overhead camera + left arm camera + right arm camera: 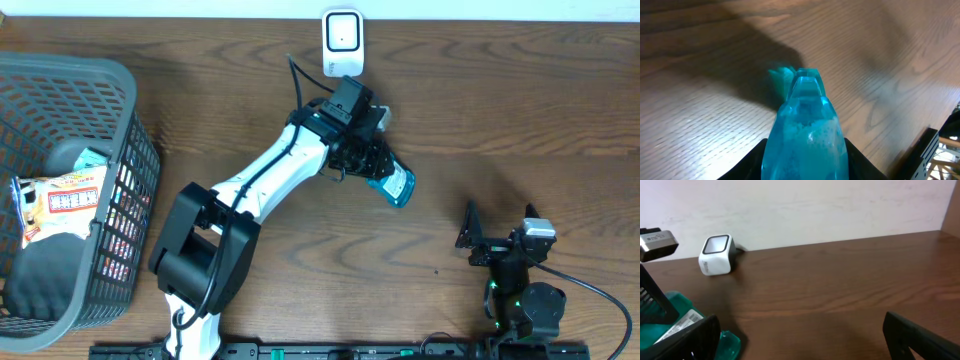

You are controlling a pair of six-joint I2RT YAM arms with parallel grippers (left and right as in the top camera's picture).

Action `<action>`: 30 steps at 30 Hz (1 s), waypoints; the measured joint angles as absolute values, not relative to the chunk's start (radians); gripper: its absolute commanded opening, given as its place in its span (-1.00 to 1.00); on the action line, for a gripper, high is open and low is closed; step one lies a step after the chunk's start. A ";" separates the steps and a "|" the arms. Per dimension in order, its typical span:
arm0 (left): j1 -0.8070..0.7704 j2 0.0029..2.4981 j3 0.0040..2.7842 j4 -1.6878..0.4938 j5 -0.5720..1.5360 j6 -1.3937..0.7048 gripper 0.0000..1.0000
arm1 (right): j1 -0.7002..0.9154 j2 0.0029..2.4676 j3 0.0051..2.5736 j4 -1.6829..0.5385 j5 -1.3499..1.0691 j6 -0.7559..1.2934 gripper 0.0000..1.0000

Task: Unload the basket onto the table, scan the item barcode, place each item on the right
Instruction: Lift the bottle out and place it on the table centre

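The teal bottle (397, 186) is near the middle of the overhead frame, a little to the right, and it is held by the left hand (368, 160) above the brown wooden table (520, 110). The hand is closed partly around the body of the bottle; in the left wrist view the two dark fingers (751, 166) stand on both sides of the bottle at the bottom edge, and its far end points away toward the table. The white scanner (341, 41) stands at the top centre of the overhead frame, near the bottle but apart from it. In the right wrist view a white label shows on the bottle in the lower left corner. The right hand (500, 238) is at the lower right, wide open and holding nothing. A grey basket (128, 150) with packets (60, 200) is at the left edge.
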State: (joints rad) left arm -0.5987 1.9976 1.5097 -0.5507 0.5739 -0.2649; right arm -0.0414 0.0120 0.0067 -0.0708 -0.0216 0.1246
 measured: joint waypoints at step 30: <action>-0.555 1.955 1.620 -0.944 0.183 -0.171 0.96 | -0.041 0.012 0.007 -0.071 -0.022 0.125 0.99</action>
State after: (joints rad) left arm -0.5549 1.9549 1.6199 -0.9436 0.1833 -0.1711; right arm -0.0414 0.0120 0.0067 -0.0708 -0.0216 0.1246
